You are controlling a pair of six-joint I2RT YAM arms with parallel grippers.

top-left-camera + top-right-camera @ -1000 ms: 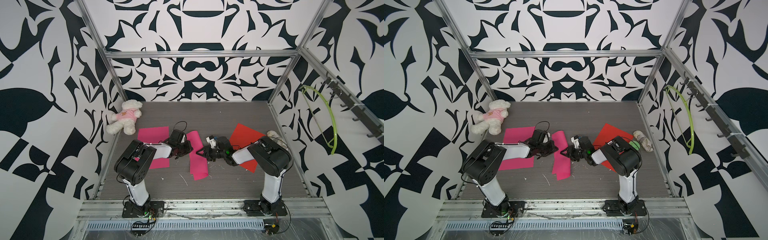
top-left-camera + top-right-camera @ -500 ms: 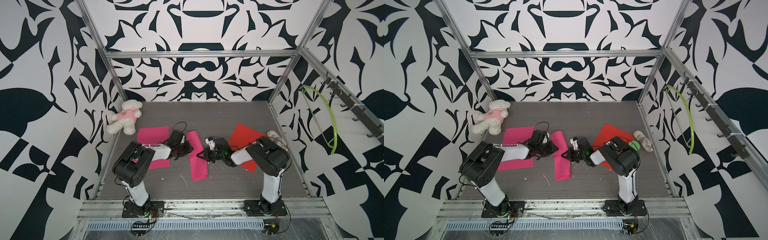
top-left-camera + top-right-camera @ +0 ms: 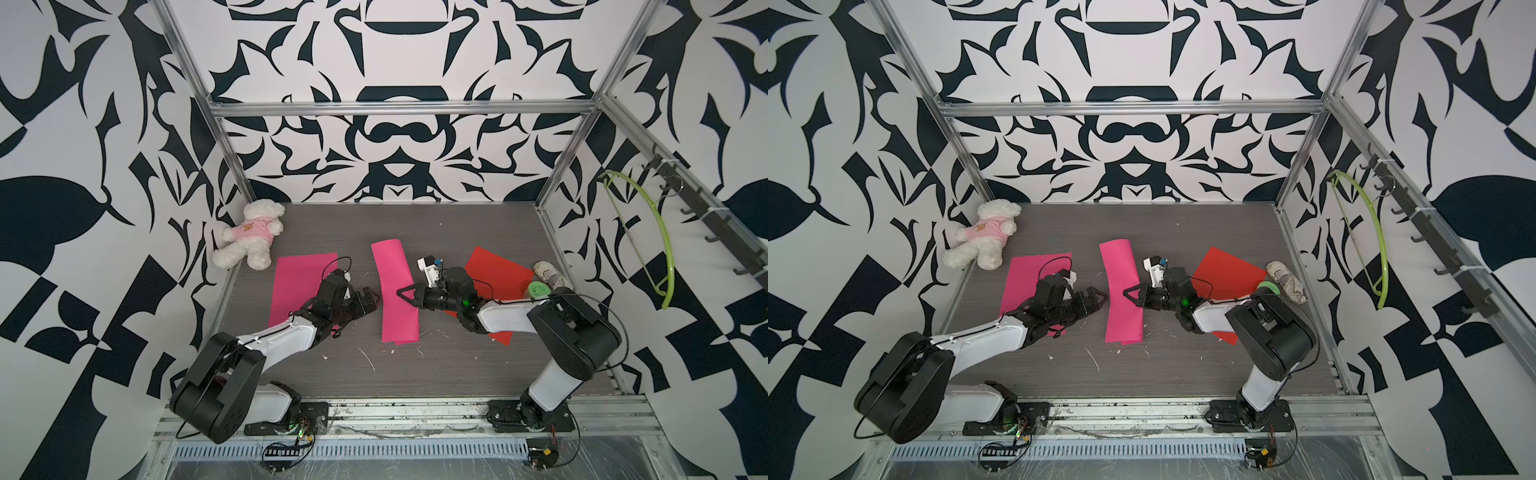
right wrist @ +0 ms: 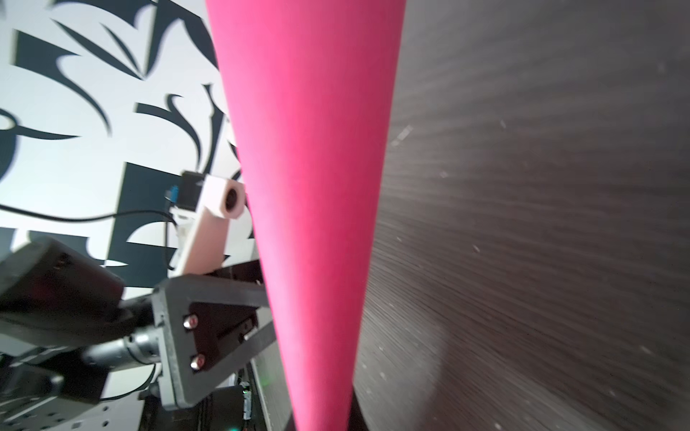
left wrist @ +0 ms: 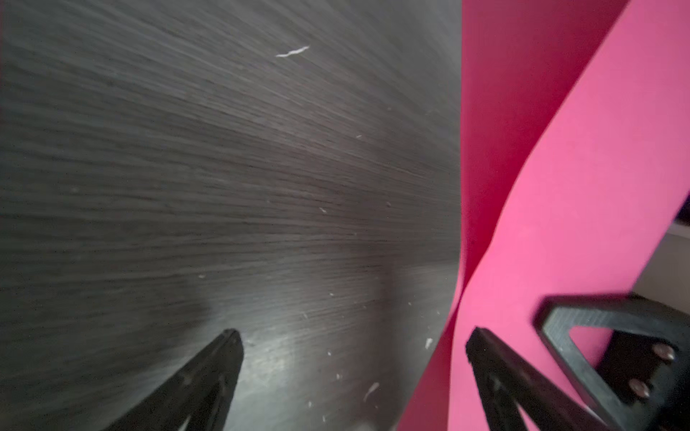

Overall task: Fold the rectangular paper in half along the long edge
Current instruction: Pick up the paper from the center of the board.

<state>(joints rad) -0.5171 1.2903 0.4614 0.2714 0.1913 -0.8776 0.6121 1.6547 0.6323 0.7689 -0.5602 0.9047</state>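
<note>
The pink rectangular paper (image 3: pixel 395 291) lies folded over in the middle of the table, long side running away from me, seen in both top views (image 3: pixel 1121 299). Its far end curls up loosely. My right gripper (image 3: pixel 402 292) reaches in from the right and is shut on the paper; in the right wrist view the paper (image 4: pixel 317 186) runs down between the jaws and hides the fingertips. My left gripper (image 3: pixel 374 297) stands open just left of the paper's left edge. In the left wrist view its fingers (image 5: pixel 481 347) are spread wide with bare table between them (image 5: pixel 354 336), and two paper layers (image 5: pixel 560 186) gape apart.
A second pink sheet (image 3: pixel 297 286) lies under my left arm, and a red sheet (image 3: pixel 498 270) lies under my right arm. A teddy bear (image 3: pixel 249 241) sits at the back left. A green roll (image 3: pixel 539 289) and a white object (image 3: pixel 548 272) lie at the right wall.
My left gripper has opened and let go of the paper's left edge. The right gripper has shut on the paper from the right.
</note>
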